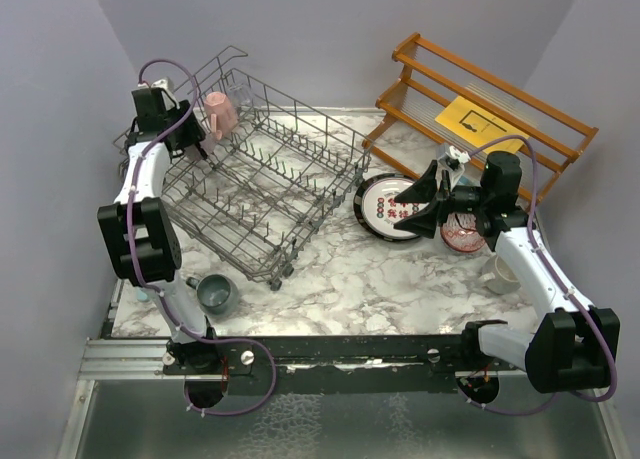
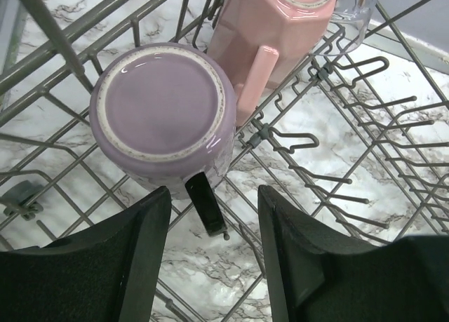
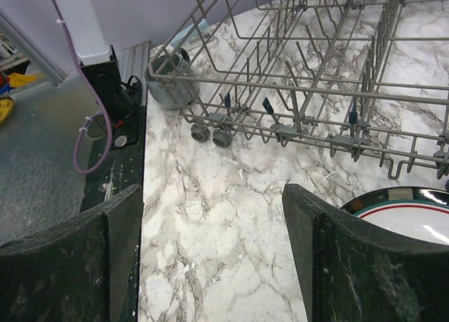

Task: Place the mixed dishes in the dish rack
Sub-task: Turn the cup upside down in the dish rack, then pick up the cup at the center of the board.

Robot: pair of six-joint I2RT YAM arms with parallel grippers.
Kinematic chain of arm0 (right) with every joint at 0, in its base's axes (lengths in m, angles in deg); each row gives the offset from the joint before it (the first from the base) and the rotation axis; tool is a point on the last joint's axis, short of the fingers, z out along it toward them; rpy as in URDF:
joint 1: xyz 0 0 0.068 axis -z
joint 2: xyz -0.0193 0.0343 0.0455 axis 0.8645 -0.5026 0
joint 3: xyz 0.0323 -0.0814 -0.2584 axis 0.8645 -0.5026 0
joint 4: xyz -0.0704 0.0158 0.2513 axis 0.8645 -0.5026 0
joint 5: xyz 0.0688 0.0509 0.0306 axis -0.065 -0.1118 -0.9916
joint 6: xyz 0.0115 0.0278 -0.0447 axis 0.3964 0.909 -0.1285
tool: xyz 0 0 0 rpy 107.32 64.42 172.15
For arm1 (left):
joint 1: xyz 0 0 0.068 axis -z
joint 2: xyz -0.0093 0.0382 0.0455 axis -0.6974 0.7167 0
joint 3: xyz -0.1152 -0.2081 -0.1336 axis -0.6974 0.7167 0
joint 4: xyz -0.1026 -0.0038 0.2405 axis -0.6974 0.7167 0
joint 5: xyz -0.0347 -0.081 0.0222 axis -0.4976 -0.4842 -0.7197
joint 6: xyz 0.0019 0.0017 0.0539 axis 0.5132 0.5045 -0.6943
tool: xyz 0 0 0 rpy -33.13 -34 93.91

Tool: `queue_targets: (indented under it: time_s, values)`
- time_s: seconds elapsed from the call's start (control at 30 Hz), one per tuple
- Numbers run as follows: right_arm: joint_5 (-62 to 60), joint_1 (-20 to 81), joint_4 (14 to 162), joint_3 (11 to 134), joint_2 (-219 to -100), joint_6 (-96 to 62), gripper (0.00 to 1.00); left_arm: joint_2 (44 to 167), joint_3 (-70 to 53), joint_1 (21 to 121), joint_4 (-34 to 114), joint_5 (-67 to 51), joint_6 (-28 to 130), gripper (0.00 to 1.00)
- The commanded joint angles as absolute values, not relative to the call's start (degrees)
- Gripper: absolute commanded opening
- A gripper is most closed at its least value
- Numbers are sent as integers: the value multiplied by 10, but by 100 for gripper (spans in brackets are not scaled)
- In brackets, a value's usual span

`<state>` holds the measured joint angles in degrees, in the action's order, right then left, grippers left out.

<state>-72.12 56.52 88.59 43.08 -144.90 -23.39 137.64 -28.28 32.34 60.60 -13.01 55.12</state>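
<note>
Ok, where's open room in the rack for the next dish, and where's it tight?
In the dish rack, the middle and right tine rows are bare, right of the pink mug. Tight: its far-left corner, with mauve mug, pink mug and left end effector. Bare marble lies between rack and black-rimmed plate.

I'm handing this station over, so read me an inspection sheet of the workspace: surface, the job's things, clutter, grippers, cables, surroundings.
Surface: white marble-patterned table.
Job's things: dish rack holds an upside-down mauve mug, a pink mug and a clear glass. The grey-teal mug, black-rimmed plate, red bowl and cream mug are on the table.
Clutter: wooden shelf holding a yellow sheet, far right.
Grippers: left gripper is open, just off the mauve mug. Right gripper is open and empty, beside the plate.
Cables: purple cables loop along both arms; no snag seen.
Surroundings: plain lilac walls; grey floor with yellow and red items past the table edge.
</note>
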Motion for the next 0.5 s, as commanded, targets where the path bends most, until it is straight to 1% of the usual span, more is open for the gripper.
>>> queue_targets:
  time_s: [0.0, 0.17, 0.27, 0.47]
  values:
    - [-714, 568, 877, 446, -1442, -240, 80, 1330, -248, 324, 578, -92, 544, 56]
    - [-716, 568, 876, 447, -1440, -240, 80, 1287, -204, 323, 563, -65, 547, 57]
    - [-718, 568, 876, 448, -1440, -241, 80, 1256, -177, 323, 549, -57, 543, 61]
    - [-720, 568, 875, 448, -1438, -242, 80, 1207, -147, 323, 548, -72, 552, 61]
